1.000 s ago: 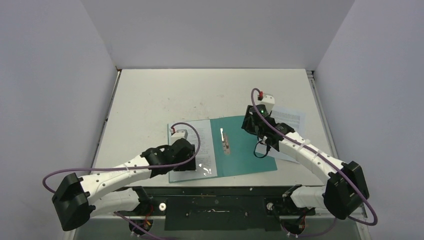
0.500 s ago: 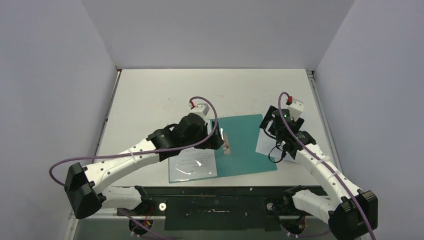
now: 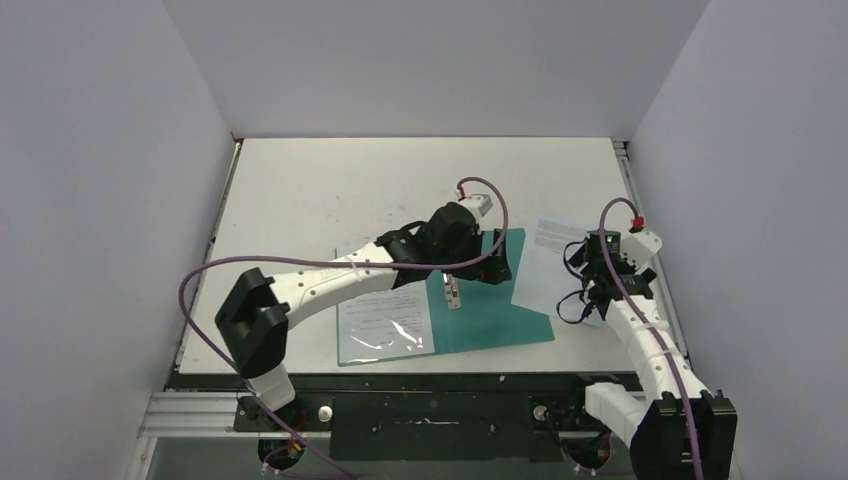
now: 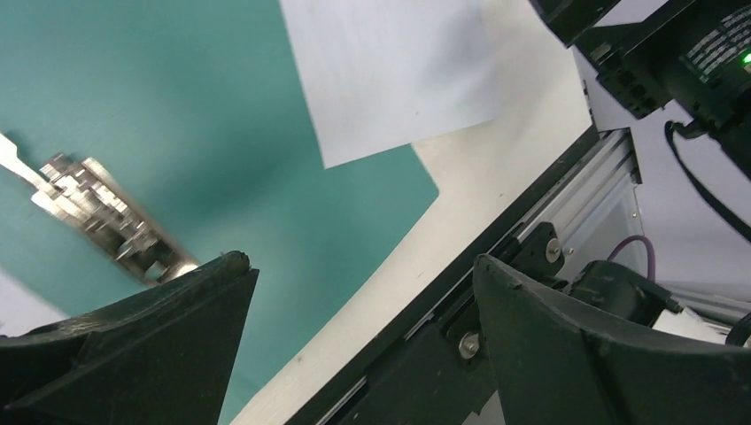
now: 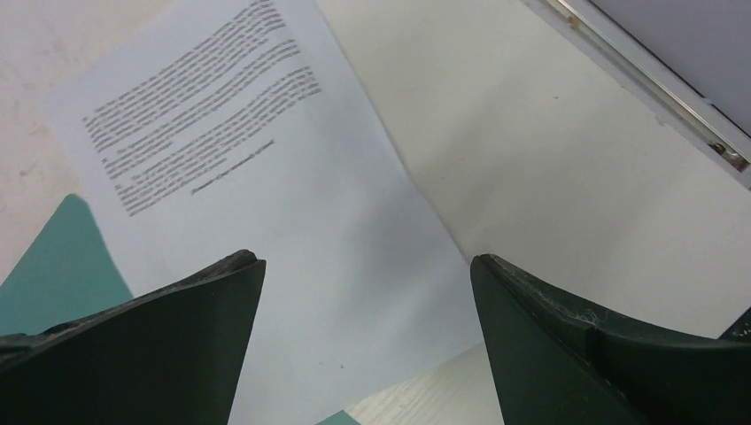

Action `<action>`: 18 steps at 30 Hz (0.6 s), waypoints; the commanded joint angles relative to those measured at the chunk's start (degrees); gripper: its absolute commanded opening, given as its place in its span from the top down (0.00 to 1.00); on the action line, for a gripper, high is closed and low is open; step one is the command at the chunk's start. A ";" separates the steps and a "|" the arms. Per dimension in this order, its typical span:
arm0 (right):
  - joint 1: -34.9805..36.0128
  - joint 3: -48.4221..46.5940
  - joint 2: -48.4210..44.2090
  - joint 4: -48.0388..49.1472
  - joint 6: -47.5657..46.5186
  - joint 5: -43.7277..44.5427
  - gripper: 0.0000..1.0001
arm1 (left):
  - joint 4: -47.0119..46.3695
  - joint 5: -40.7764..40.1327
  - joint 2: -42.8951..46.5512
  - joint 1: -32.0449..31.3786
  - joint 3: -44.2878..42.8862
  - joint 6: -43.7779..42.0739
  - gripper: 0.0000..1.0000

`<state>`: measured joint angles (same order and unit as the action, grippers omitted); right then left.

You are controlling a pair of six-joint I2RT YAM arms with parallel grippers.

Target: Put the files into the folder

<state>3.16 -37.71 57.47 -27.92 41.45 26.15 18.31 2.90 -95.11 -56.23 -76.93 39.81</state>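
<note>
Currently both of your tools are empty. Your left tool [image 4: 359,266] hangs with its jaws spread wide over the right half of the open teal folder [image 3: 500,310]. The metal fastener [image 4: 106,212] at the spine lies just beside its left finger. Ahead of it, one corner of the loose printed sheet [image 5: 266,204] overlaps the folder's edge. Your right tool [image 5: 365,261], jaws equally wide, hovers directly above that same sheet, which lies flat, mostly on the bench [image 3: 350,190]. A glossy sleeved sheet [image 3: 385,320] lies on the folder's left half, back toward the left arm's base.

Watch for these, as I judge it:

- The sheet lies flat against the bench with no raised edge. If you bring either tool straight down and close it, the fingers will likely scrape or crease the paper instead of gripping it.
- If you slide the sheet toward the folder, it can buckle against the folder's edge or catch on the fastener.
- If you push on the overlapping corner, the light folder itself may shift.
- Both tools are near the same sheet. If you send both to it, the arms or their purple cables could clash.
</note>
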 commanded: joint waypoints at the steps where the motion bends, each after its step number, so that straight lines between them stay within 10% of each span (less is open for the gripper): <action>1: -6.16 1.60 -0.25 2.85 0.71 -1.44 0.10 | -3.30 4.13 -8.03 -1.39 -8.83 -1.86 0.05; 18: -20.56 11.26 4.81 14.77 -1.93 -21.47 0.10 | 4.19 8.86 -35.23 -1.91 -31.55 -3.79 0.04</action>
<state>-16.84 -27.22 61.58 -18.31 39.86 9.28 20.56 9.69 -126.50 -58.04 -104.03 37.04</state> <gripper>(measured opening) 0.898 0.960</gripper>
